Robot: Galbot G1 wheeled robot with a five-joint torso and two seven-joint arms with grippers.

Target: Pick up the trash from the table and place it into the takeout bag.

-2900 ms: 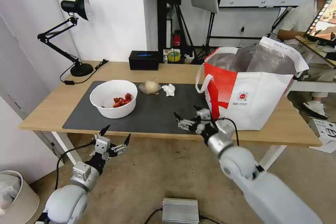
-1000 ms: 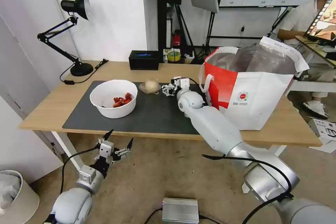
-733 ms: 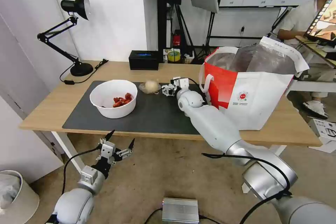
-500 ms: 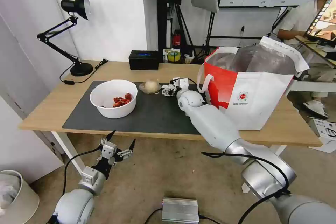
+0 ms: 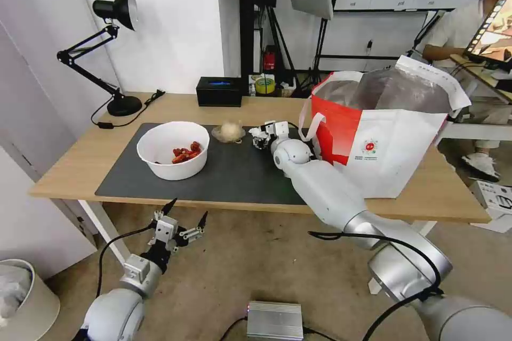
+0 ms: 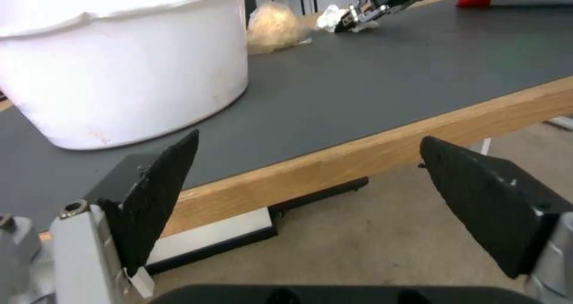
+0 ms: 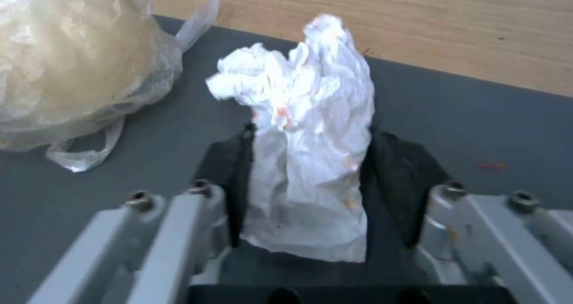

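- Crumpled white tissue [image 7: 304,134] sits pinched between the two dark pads of the right gripper [image 5: 262,136], out over the far part of the dark grey mat [image 5: 234,170], just left of the takeout bag [image 5: 384,133].
- Only the lower folds look clamped; the loose upper part could tear free or slip out on the way to the bag, since soft paper gives little to squeeze.
- Beige ball in clear wrap [image 7: 71,66] lies just beside the tissue; a trailing edge of its film could catch on a pad and be dragged along.
- The bag's white loop handle [image 5: 309,120] hangs near the wrist, so a sideways swing might snag it or tip the bag's near wall.
- White round bowl [image 5: 172,149] stands well apart at the left, out of harm's way.
- Left gripper [image 5: 184,220] hangs with fingers spread below the near edge of the table [image 5: 80,170], idle.
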